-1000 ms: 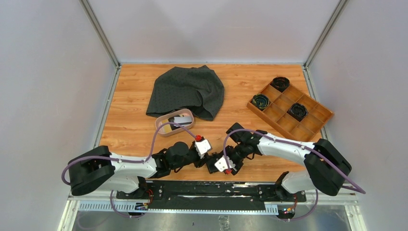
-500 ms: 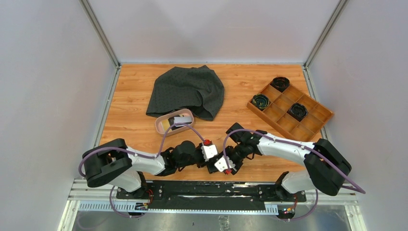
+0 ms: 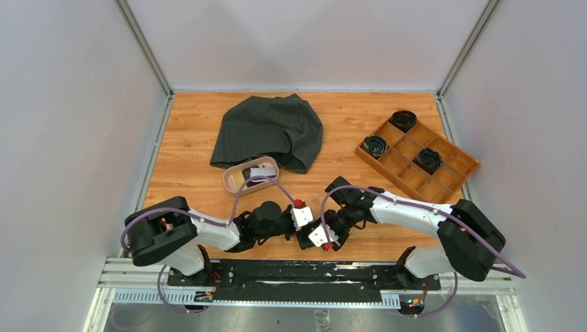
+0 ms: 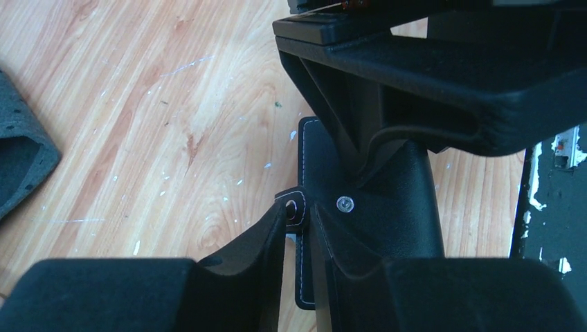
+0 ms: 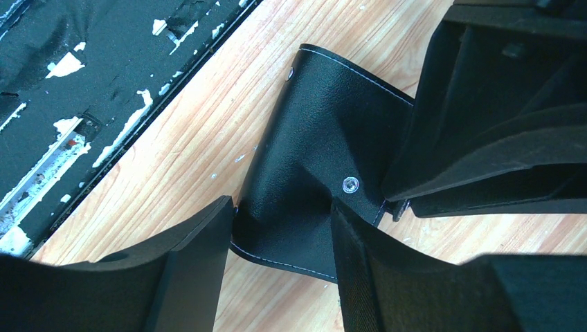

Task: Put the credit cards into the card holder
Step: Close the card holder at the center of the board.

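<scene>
Moved since a second ago: left arm [image 3: 208, 234], swung inward along the bottom of the top view, its wrist now tight against that of the right arm [image 3: 408, 207] at lower centre. Pink dish [image 3: 232, 185], dark cloth [image 3: 270, 131] and wooden tray [image 3: 399, 161] unshifted.

Item 1. Card holder [image 5: 325, 111]: black, stitched, snap stud showing. Lies under both wrists at lower centre of the top view, propped partly folded on the table [image 3: 187, 180]. Pockets hidden; no card seen in it.

Item 2. Right gripper [image 5: 282, 204]: fingers clasped across the holder's lower panel, one on each side, apparently to anchor it.

Item 3. Left gripper [image 4: 299, 214]: fingers drawn close about the stitched edge and snap tab. A sliver of wood shows between one finger and the leather, so a completed pinch cannot be confirmed. Likely purpose is to pull the flap away and open the fold.

Item 4. Credit cards [image 3: 257, 171]: grey and yellowish, lying in the pink dish left of centre, apart from the holder. They probably wait on an opened holder.

Item 5. Dark cloth: heaped above the dish, its hem meeting the dish's upper rim.

Item 6. Wooden tray: upper right, dark round pieces in three compartments. No evident part in this step.
</scene>
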`<state>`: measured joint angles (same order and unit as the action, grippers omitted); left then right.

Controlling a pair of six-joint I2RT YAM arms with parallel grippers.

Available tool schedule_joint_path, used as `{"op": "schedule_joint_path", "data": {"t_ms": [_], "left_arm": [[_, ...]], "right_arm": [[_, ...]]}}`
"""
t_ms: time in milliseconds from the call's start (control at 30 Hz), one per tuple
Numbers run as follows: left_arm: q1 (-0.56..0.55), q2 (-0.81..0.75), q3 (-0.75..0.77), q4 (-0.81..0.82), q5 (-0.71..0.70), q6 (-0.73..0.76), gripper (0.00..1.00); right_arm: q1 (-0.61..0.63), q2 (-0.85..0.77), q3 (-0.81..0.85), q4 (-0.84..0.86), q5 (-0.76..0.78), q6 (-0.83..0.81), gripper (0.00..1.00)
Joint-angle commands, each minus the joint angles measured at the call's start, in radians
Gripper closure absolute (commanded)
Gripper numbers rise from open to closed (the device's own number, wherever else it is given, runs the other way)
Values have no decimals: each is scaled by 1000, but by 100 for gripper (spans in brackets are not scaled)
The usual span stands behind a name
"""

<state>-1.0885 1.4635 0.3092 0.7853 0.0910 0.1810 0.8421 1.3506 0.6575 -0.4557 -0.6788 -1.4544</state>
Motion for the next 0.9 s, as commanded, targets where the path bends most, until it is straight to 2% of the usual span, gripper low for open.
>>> {"op": "schedule_joint_path", "data": {"t_ms": [0,433,533,867], "left_arm": [[7,7,16,50,29,-18,76],[19,26,16,51,-17,-42,83],[26,27,16,51,0,-50,100],[120,22,3,48,128,-234,100]], "right_arm": [[15,20,-1,-33,24,19,44],[15,21,2,-35,25,23,44],[15,22,2,-37,27,23,45],[11,3,7,-37,56,25,43]]}}
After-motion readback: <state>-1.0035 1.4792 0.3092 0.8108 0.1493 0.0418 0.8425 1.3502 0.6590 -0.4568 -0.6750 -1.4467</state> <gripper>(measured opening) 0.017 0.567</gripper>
